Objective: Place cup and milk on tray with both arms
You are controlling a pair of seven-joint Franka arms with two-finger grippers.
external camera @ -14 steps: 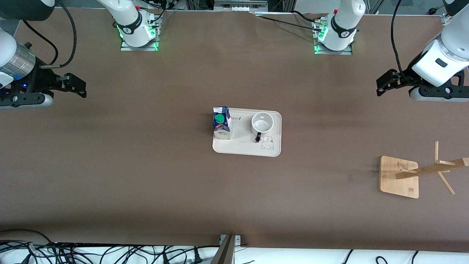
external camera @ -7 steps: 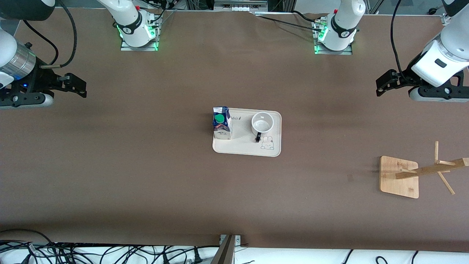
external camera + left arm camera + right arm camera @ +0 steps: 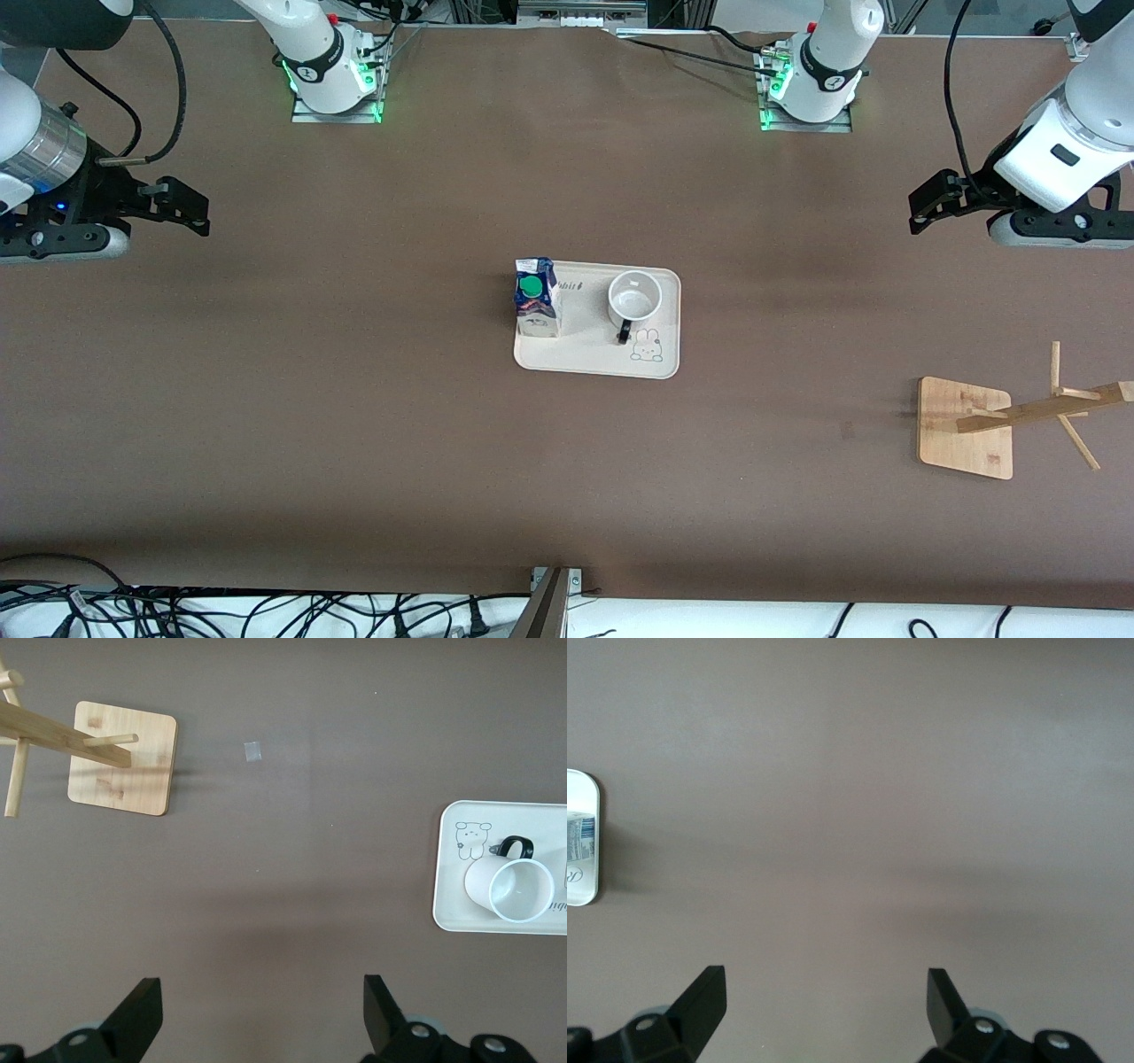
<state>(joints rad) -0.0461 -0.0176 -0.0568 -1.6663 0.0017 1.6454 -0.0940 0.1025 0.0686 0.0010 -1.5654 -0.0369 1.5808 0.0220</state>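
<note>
The cream tray (image 3: 596,359) lies at the table's middle. The white cup (image 3: 634,297) stands upright on it toward the left arm's end, with its black handle toward the front camera. The milk carton (image 3: 536,301) with the green cap stands on the tray's other end. My left gripper (image 3: 923,207) hangs open and empty over bare table at the left arm's end. My right gripper (image 3: 198,211) hangs open and empty over bare table at the right arm's end. The left wrist view shows the open left gripper (image 3: 263,992), the cup (image 3: 509,890) and the tray (image 3: 447,904). The right wrist view shows the open right gripper (image 3: 826,988) and the tray's end (image 3: 589,886).
A wooden rack with a square base (image 3: 964,427) and slanted pegs stands nearer the front camera at the left arm's end; it also shows in the left wrist view (image 3: 122,757). A small patch of tape (image 3: 846,431) lies on the brown table beside it.
The left arm's wrist has not moved. The cup, milk, tray and right arm have not moved.
</note>
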